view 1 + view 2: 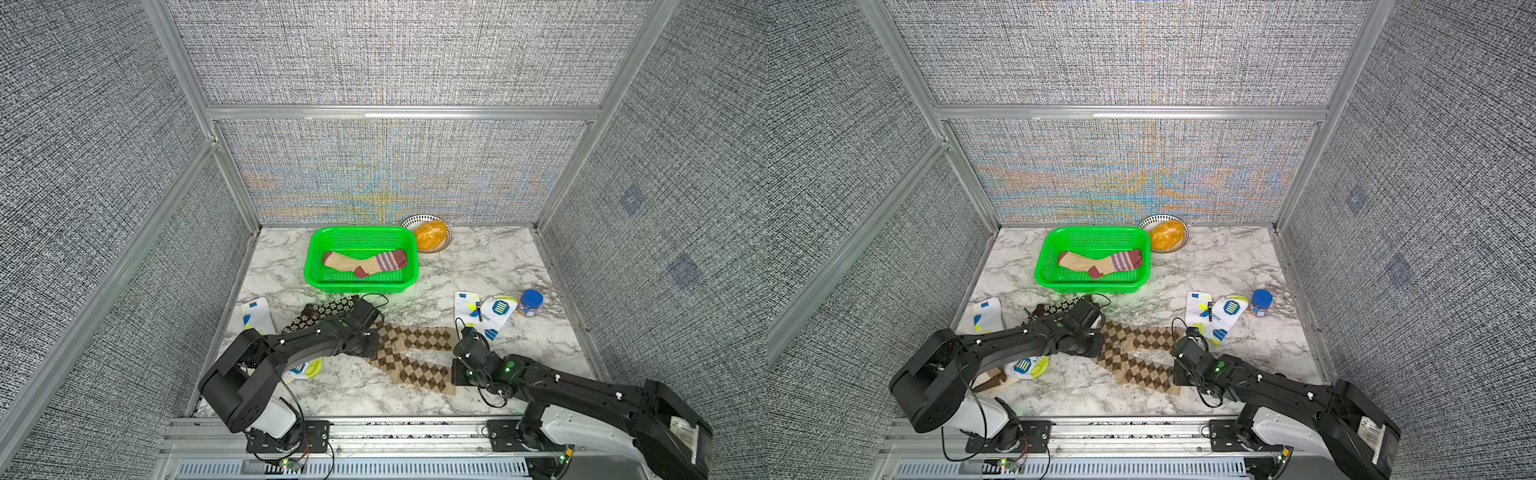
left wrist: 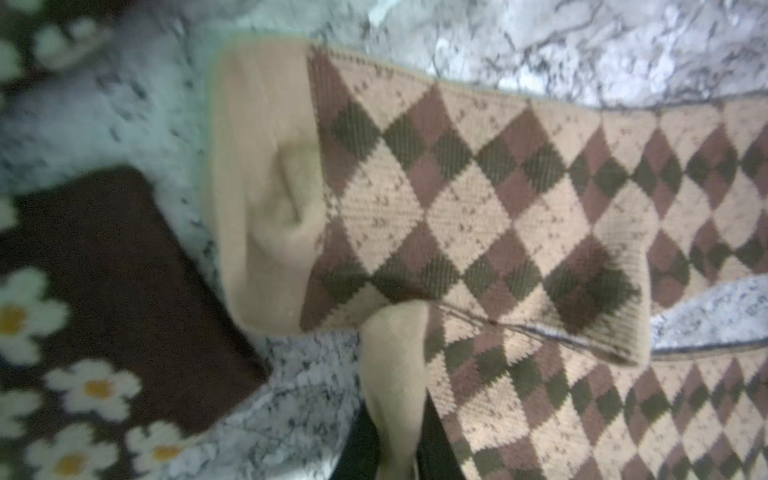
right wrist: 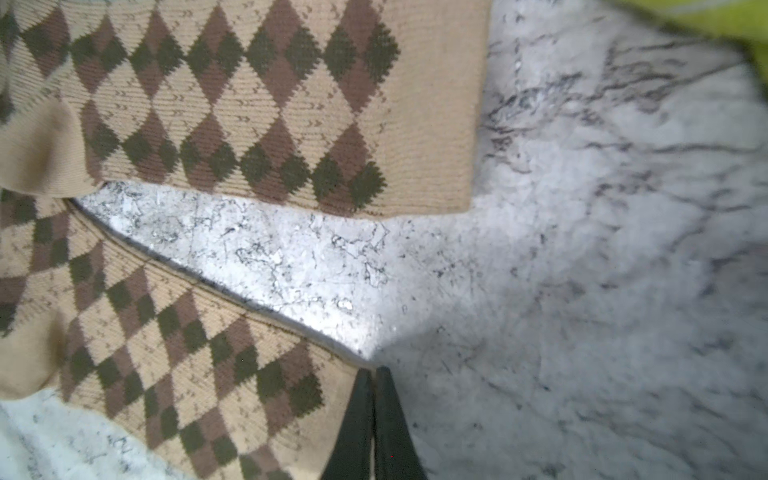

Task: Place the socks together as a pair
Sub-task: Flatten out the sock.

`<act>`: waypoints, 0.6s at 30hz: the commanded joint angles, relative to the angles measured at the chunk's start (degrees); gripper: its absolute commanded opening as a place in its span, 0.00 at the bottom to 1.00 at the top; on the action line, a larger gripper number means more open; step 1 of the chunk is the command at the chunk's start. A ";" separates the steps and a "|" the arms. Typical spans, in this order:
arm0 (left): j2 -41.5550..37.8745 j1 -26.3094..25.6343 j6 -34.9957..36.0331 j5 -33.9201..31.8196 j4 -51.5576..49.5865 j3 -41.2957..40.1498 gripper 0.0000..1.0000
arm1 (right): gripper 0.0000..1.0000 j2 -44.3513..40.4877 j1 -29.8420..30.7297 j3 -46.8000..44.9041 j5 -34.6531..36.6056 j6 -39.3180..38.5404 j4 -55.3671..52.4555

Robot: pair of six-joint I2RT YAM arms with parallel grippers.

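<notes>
Right hand (image 3: 375, 374) is clenched, fingers pressed flat together at the cuff corner of the near diamond-check sock (image 1: 415, 371). Cannot tell if any cloth is caught between them. Left hand (image 2: 395, 409) is clamped on a tan fold at the other end of that sock, with cloth bunched between the fingers. The sock lies diagonally on the marble tabletop (image 1: 519, 353), between the two arms.

Just behind it the far diamond-check sock (image 1: 419, 337) lies flat. The two overlap at the left-hand end and splay apart toward the cuffs, with bare marble between them.

On the left, the left white patch sock (image 1: 255, 313) runs under the left arm, and a matching yellow-blue toe end shows on the arm's near side. The brown flowered sock (image 1: 330, 307) sits just behind the left wrist. The right white patch sock (image 1: 482, 313) lies behind the right wrist, with a blue-lidded jar (image 1: 530, 303) just beside it.

Further back, the green basket (image 1: 361, 231) holds the peach purple-striped sock (image 1: 365, 262); cannot tell if there is one or two. A bowl (image 1: 411, 221) with orange contents sits at the back wall, just beside the basket's corner.
</notes>
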 commanded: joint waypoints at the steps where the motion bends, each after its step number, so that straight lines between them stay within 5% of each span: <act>1: -3.46 -0.12 -0.67 1.95 -2.89 -0.34 0.11 | 0.00 -1.84 0.26 1.08 -1.06 0.97 -4.05; 18: -21.51 -1.72 -4.32 4.13 -10.16 1.46 0.08 | 0.00 -2.72 -2.67 14.99 2.96 -7.98 -9.56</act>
